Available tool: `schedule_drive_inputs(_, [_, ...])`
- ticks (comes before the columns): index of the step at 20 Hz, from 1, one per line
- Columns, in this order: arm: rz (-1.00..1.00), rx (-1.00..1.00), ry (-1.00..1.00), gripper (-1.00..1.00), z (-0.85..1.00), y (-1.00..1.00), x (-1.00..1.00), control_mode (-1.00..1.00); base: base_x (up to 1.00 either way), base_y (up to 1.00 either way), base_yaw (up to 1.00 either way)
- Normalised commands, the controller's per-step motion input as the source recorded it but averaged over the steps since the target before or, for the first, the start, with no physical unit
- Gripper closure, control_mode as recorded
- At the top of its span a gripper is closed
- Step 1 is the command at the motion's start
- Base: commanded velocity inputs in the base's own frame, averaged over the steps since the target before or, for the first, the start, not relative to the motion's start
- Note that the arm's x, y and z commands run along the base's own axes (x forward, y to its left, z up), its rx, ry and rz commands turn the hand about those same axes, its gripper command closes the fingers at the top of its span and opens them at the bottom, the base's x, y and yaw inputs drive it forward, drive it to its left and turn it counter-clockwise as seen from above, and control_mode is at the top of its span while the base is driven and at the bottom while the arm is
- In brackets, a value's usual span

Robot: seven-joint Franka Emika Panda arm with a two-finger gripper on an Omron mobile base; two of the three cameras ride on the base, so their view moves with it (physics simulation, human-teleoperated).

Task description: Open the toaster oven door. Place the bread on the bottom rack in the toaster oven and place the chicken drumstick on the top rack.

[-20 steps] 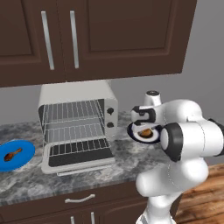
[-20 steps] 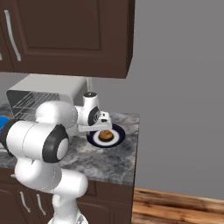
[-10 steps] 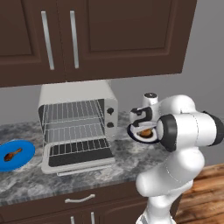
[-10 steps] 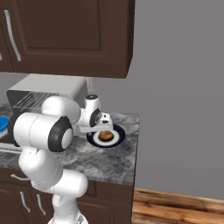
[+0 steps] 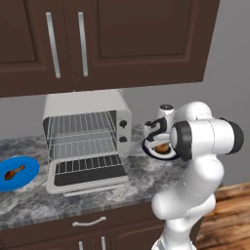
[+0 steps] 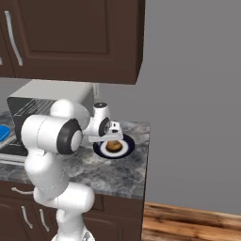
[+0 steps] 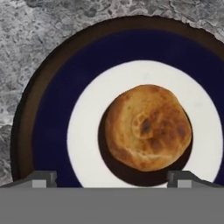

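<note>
The bread [image 7: 146, 127], a round golden-brown bun, lies on a white plate with a navy rim [image 7: 52, 131] right of the toaster oven [image 5: 85, 105]. My gripper [image 7: 113, 180] hangs just above the bread [image 6: 113, 146], open, with one dark fingertip [image 7: 43, 178] on either side and nothing held. The toaster oven door [image 5: 88, 178] lies folded down flat. Inside, the top rack [image 5: 83, 124] and the bottom rack [image 5: 85, 146] are bare. The chicken drumstick [image 5: 13, 172] rests on a blue plate [image 5: 24, 166] at the far left.
Dark wall cabinets [image 5: 112, 39] hang above the grey speckled counter [image 5: 141, 183]. The counter ends just right of the bread plate [image 6: 143, 141], with a grey wall behind. My own arm [image 5: 205, 139] bulks between the base and the plate.
The arm's elbow has swung round and the hand has settled slightly lower over the bread plate. The jaws have stayed open; the bread has not moved.
</note>
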Motion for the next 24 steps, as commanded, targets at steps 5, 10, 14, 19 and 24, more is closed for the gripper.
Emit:
schedule_drive_inputs(5, [-0.01, 0.00, 0.00, -1.00, -0.01, -0.08, 0.12, -1.00, 0.00, 0.00, 0.00])
schedule_drive_inputs(10, [-0.03, 0.00, 0.00, -1.00, -0.12, 0.00, 0.12, -1.00, 0.00, 0.00, 0.00])
schedule_drive_inputs(14, [-0.06, 0.00, 0.00, -1.00, -0.15, 0.04, 0.10, -1.00, 0.00, 0.00, 0.00])
schedule_drive_inputs(19, [-0.07, 0.00, 0.00, -1.00, -0.13, 0.00, 0.11, -1.00, 0.00, 0.00, 0.00])
schedule_drive_inputs(24, [-0.08, 0.00, 0.00, -1.00, -0.14, 0.00, 0.12, -1.00, 0.00, 0.00, 0.00])
